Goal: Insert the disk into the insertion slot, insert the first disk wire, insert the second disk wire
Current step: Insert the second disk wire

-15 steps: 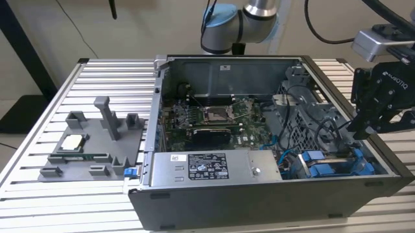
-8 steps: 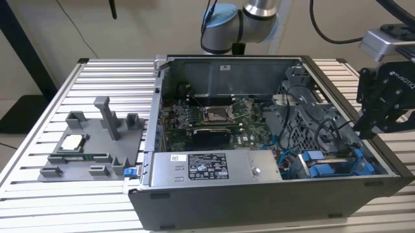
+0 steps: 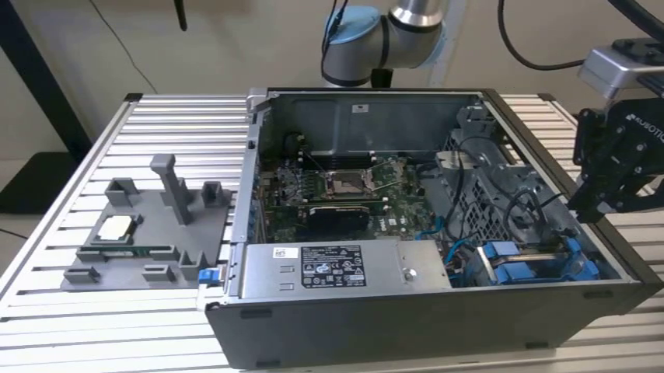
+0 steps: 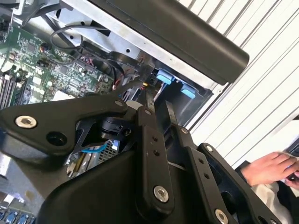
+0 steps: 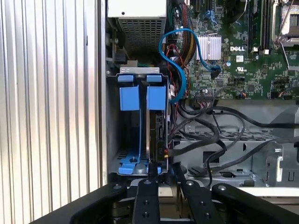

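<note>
Disk [image 5: 156,133] appears seated in the insertion slot [image 3: 581,268], lower right of the exterior view; wiring seems current, demanding fine alignment. Hand [image 3: 596,198] at the exterior view's right edge: part open.

The tabletop [image 3: 155,124] around me is made of pale ribbed aluminium slats. They run lengthwise across the exterior view and catch bright light in both wrist views. Behind it I see a plain beige wall [image 3: 239,39], evenly lit, with no hard shadows. At the exterior view's left a black post [image 3: 47,93] slants up against that wall, with a dark patch of floor [image 3: 26,183] low beside it.
</note>
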Tool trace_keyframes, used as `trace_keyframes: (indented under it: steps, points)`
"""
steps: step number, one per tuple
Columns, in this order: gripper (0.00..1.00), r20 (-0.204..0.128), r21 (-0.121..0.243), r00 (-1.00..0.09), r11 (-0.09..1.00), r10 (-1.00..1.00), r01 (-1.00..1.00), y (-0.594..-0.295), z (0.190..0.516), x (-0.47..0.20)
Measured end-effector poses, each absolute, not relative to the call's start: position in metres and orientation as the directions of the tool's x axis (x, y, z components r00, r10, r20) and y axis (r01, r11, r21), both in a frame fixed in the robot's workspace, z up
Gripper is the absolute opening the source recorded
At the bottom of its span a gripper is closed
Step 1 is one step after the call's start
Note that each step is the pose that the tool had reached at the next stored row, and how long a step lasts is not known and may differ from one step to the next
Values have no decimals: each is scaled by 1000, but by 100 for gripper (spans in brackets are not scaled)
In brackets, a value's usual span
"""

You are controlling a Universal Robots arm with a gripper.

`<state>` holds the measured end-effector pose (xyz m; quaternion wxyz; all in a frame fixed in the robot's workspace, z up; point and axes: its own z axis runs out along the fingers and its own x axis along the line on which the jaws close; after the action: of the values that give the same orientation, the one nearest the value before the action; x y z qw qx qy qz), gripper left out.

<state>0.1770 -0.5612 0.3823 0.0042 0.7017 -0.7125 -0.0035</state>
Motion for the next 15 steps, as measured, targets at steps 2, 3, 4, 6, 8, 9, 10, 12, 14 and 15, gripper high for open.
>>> trace_keyframes:
  steps: [2, 3, 4, 6, 8, 9, 10, 12, 14, 15]
  points:
    - [26, 1, 11, -15, 15, -1000, -1000, -561, 382, 177]
    - [26, 1, 11, -14, 14, -1000, -1000, -561, 382, 178]
    - [26, 1, 11, -14, 14, -1000, -1000, -561, 382, 178]
    - [26, 1, 11, -14, 14, -1000, -1000, -561, 382, 179]
    - [26, 1, 11, -14, 14, -1000, -1000, -561, 382, 180]
    - [26, 1, 11, -14, 14, -1000, -1000, -561, 382, 181]
    - [26, 1, 11, -14, 14, -1000, -1000, -561, 382, 181]
    - [26, 1, 11, -14, 14, -1000, -1000, -561, 382, 182]
    - [26, 1, 11, -14, 14, -1000, -1000, -561, 382, 182]
    - [26, 1, 11, -14, 14, -1000, -1000, -561, 382, 182]
